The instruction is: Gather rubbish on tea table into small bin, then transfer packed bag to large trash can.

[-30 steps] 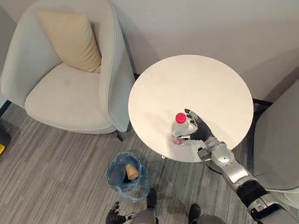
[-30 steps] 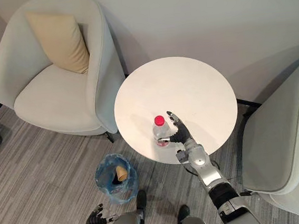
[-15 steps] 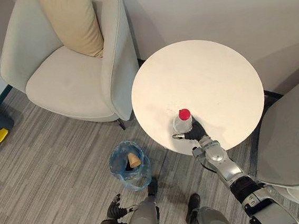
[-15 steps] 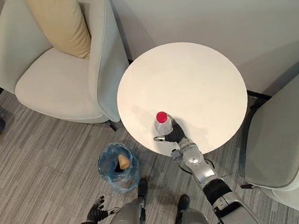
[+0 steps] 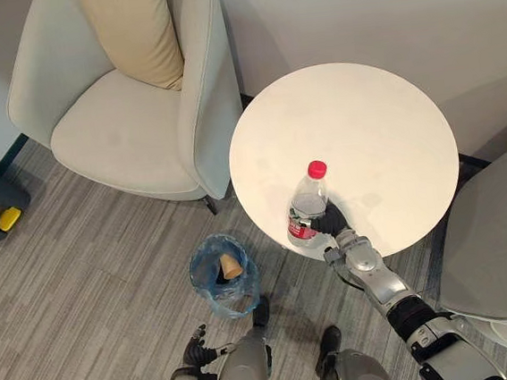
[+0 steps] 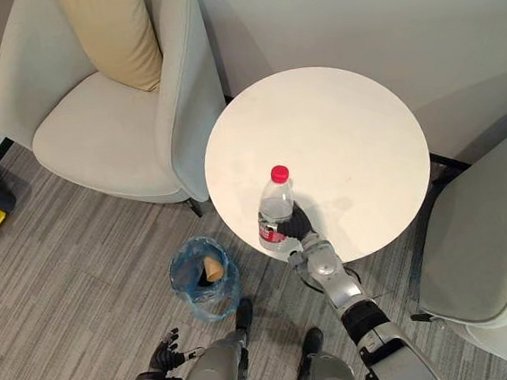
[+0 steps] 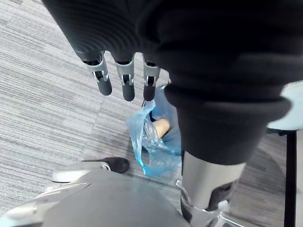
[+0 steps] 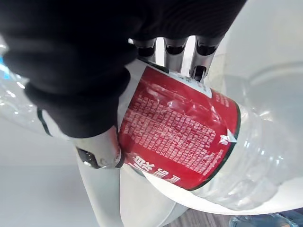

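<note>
The right robot hand (image 5: 330, 222) has its fingers and thumb curled round the bottle (image 5: 307, 205), clamped on the red label (image 8: 180, 127) low on the body. The bottle is at the near edge of the worktop (image 5: 364, 125); whether its base rests there or is just clear, I cannot tell. Its long axis is clearly tilted, with the red cap (image 5: 317, 168) leaning away from the robot and the base toward it. The lean looks marked and is plain to see from above. The main risk, as I judge it, is the low grip on a thin, smooth wall. Most of the bottle's length stands above the fingers, so a quick swing toward the bin (image 5: 196, 276) could make it pivot or slip out. The plastic may also buckle under the squeeze. The bin sits on the floor, down and to the robot's left, well apart from the bottle, and already holds a cup (image 5: 231, 266). A release too high or off-centre could strike the rim, bounce out or tip the light bin. The left robot hand (image 7: 124, 80) hangs low beside the bin, fingers relaxed and holding nothing.
</note>
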Controlling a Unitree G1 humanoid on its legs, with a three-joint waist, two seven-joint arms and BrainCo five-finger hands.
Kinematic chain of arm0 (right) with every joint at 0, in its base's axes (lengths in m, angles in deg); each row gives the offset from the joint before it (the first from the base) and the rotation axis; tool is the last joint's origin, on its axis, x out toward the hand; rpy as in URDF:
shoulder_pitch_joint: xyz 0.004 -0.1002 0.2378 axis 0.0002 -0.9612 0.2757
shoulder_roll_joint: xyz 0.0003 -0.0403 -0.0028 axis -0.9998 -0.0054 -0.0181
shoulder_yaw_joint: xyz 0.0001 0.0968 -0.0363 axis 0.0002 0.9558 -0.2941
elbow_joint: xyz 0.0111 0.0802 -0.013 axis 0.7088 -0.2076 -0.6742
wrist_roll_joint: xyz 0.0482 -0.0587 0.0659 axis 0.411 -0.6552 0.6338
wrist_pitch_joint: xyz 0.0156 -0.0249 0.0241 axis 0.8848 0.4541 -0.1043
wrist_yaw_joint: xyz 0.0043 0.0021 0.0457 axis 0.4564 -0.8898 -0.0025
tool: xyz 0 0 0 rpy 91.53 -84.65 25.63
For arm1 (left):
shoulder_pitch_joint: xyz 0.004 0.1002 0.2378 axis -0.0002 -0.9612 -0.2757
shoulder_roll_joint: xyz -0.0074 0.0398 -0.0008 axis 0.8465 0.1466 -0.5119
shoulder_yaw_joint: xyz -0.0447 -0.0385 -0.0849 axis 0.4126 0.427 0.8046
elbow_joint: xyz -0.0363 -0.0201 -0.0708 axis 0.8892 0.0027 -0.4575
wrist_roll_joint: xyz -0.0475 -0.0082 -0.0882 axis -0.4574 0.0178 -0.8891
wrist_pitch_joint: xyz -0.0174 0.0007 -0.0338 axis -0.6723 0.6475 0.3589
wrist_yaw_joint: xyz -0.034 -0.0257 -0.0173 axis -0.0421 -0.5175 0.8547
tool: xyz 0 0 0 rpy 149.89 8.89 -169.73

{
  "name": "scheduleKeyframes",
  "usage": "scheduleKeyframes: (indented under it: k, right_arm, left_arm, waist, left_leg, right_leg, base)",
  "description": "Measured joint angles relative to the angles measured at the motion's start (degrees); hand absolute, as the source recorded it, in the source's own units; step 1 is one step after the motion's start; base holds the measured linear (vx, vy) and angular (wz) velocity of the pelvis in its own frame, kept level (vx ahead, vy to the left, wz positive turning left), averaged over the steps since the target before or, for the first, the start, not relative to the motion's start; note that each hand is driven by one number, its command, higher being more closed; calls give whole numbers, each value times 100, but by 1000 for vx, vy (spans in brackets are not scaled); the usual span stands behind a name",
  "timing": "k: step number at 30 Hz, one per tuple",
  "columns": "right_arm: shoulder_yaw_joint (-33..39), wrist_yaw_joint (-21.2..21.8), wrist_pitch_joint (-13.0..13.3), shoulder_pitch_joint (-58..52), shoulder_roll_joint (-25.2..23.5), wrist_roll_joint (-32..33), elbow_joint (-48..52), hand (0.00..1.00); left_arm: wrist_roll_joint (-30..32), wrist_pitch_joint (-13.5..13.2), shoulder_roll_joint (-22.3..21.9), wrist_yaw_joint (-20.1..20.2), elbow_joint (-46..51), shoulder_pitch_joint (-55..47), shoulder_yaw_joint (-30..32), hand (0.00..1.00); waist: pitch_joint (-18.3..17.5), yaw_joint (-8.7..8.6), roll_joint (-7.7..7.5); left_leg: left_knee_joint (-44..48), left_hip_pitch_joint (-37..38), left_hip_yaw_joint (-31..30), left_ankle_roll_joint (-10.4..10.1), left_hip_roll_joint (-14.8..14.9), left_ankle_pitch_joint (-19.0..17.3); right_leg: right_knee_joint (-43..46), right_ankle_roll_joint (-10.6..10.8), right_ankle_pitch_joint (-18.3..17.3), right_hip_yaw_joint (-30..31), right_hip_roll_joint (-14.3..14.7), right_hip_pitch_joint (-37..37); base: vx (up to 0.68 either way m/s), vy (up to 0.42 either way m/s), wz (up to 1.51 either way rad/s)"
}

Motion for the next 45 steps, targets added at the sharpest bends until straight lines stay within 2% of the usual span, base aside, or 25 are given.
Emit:
scheduleKeyframes:
  k: [10, 11, 15, 19, 24, 27, 35, 38, 40, 45]
  right_arm:
    - [268, 18, 33, -1044, 10, 7, 2085, 100]
    - [289, 24, 60, -1227, 1, 6, 2370, 100]
    - [392, 38, 116, -1653, -56, -2, 2899, 100]
    - [403, 148, 160, -1865, -55, -9, 3038, 100]
    - [430, 282, 182, -2048, 1, -37, 3328, 100]
    - [430, 286, 188, -2203, 14, -85, 3375, 100]
    - [349, 273, 190, -2249, 128, -289, 3361, 100]
    - [258, 266, 190, -2133, 145, -384, 3291, 100]
    - [258, 270, 189, -2114, 230, -495, 3256, 100]
    - [322, 265, 188, -2063, 263, -521, 3236, 100]
  left_arm:
    - [17, 64, 14, 9, -73, -7, 21, 0]
    - [17, 65, 30, 8, -148, -13, 33, 0]
    - [29, 106, 92, 11, -226, -25, 41, 0]
    - [63, 127, 128, 10, -258, -183, 42, 0]
    - [69, 124, 124, 12, -334, -178, 43, 0]
    - [69, 126, 105, 17, -446, -204, 40, 0]
    - [68, 120, 97, 21, -457, -301, 35, 0]
    - [54, 114, 112, 21, -453, -294, 6, 0]
    - [20, 115, 120, 20, -455, -252, -12, 0]
    - [3, 111, 139, 24, -446, -159, -18, 0]
  waist:
    - [-32, -66, -56]
    - [-56, -149, -84]
    - [-149, -197, -199]
    - [-476, -310, -280]
    - [-480, -316, -278]
    - [-629, -316, -263]
    - [-744, -320, -241]
    - [-747, -326, -255]
    - [-746, -474, -250]
    - [-756, -515, -267]
  left_leg:
    - [-132, 294, 144, 0, 9, 0]
    - [-149, 311, 157, 4, 8, 3]
    - [-253, 480, 298, 5, 30, 4]
    - [-334, 541, 381, 5, 38, 4]
    - [-353, 708, 503, 3, 72, 2]
    - [-357, 757, 586, 3, 83, -1]
    - [-348, 826, 758, 4, 91, -2]
    - [-269, 711, 782, 7, -17, -3]
    - [-40, 493, 463, 33, -188, -19]
    - [158, -25, -394, -3, -447, 151]
  right_leg:
    - [-1, 5, -1, 195, -6, 155]
    - [-1, 6, 0, 209, -10, 157]
    - [-28, 12, 4, 339, 4, 218]
    - [-104, 28, 16, 424, 20, 234]
    - [-104, 34, 26, 538, 49, 327]
    - [-97, 34, 33, 630, 56, 327]
    - [52, 55, 66, 837, 43, 222]
    - [833, 101, -258, 954, -136, -212]
    - [1646, 235, -542, 1286, -333, -548]
    - [2046, 304, -1014, 1923, -314, -604]
  base:
    - [-6, -6, -7]
    - [-12, -5, -7]
    - [4, -11, -16]
    - [33, -13, -12]
    - [-2, -10, -13]
    - [-23, -3, -13]
    - [-40, 10, -12]
    - [-49, 1, -3]
    - [-55, -30, 69]
    - [-118, -107, 109]
